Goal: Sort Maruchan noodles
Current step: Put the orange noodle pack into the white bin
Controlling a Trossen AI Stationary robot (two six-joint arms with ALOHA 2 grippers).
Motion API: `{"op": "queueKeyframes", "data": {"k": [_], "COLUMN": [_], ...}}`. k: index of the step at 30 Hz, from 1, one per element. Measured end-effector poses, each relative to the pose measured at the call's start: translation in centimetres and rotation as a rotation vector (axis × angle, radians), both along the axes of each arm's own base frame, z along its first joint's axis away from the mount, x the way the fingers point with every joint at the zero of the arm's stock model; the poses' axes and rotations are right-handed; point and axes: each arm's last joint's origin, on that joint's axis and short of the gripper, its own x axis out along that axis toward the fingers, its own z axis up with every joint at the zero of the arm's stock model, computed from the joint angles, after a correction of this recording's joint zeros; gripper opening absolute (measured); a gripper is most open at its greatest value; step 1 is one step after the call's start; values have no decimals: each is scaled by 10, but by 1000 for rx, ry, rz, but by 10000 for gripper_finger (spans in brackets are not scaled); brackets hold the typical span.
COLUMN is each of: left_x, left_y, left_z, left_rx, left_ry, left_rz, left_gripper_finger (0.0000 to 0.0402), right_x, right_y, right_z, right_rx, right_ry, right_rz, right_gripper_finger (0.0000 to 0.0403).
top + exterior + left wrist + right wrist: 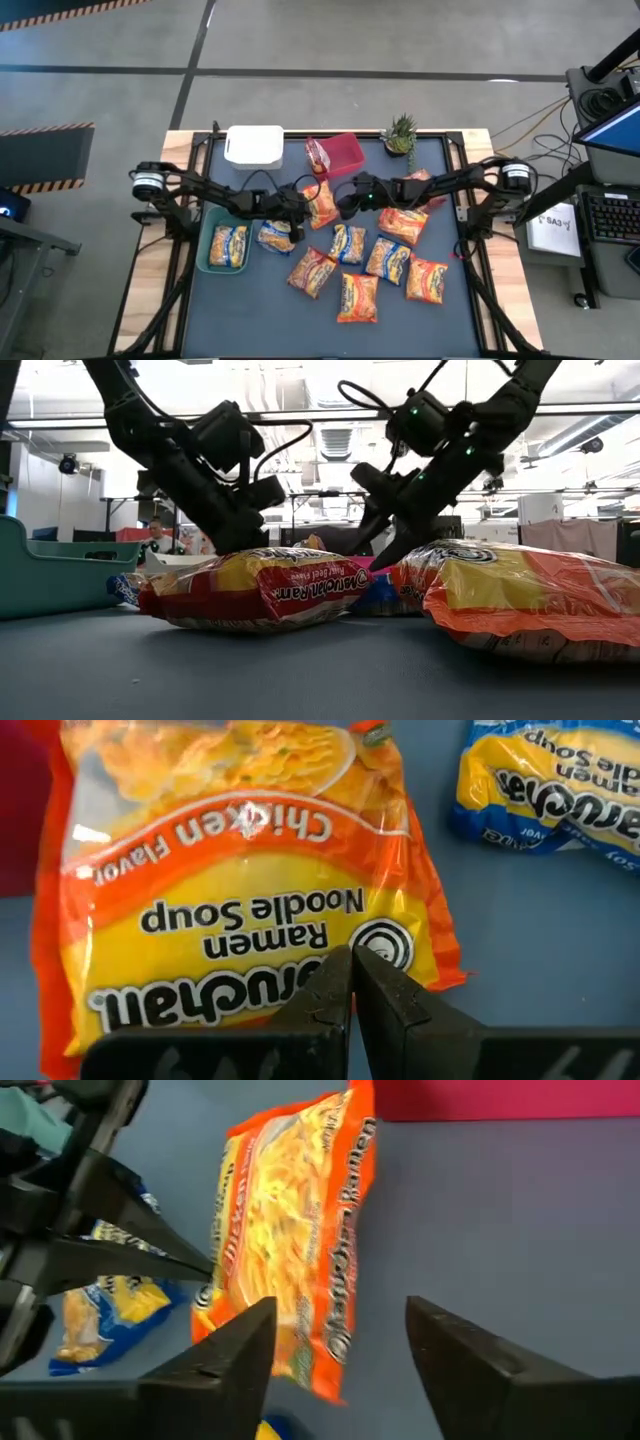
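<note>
An orange chicken-flavour Maruchan packet (322,205) (240,870) lies flat on the dark table between my two grippers, just in front of the red bin (343,152). My left gripper (303,207) (352,965) is shut, its tips at the packet's edge. From the right, my right gripper (343,203) (340,1345) stands open. Its two fingers are on either side of the packet's right edge. Several more packets (358,297) lie flat over the table's near half. My left gripper's shut fingertips (195,1265) lie against the orange packet's edge (330,935) on the side toward the left arm. They come slanting down from the table's left. The packet lies flat on the table. Whether my right gripper touches the packet I cannot tell.
A white bin (253,145) and a potted plant (400,133) stand along the far edge. The green bin (212,262) at the left holds a yellow-blue packet (229,245). One packet (318,155) sits in the red bin. A yellow-blue packet (275,235) lies below my left gripper.
</note>
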Motion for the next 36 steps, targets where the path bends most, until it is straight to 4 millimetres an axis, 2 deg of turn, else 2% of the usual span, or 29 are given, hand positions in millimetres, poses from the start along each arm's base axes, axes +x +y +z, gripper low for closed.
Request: {"op": "queueKeyframes", "data": {"k": [10,18,28,36], "left_x": [-2,-4,-4,-4], "left_y": [0,0,0,0], "left_z": [-3,-4,-5,-5], "left_rx": [-12,-18,-18,-19], "left_ry": [34,40,41,35], "left_rz": [9,18,19,18], "left_gripper_finger": [0,0,0,0], "right_x": [18,31,34,33], "right_y": [-10,-11,-11,-11], "right_z": [-22,-38,-41,-41], "right_rx": [1,-37,-19,-17], "right_ry": [-122,-243,-285,-282], "right_rz": [65,165,159,149], "right_gripper_finger": [301,310,261,151]}}
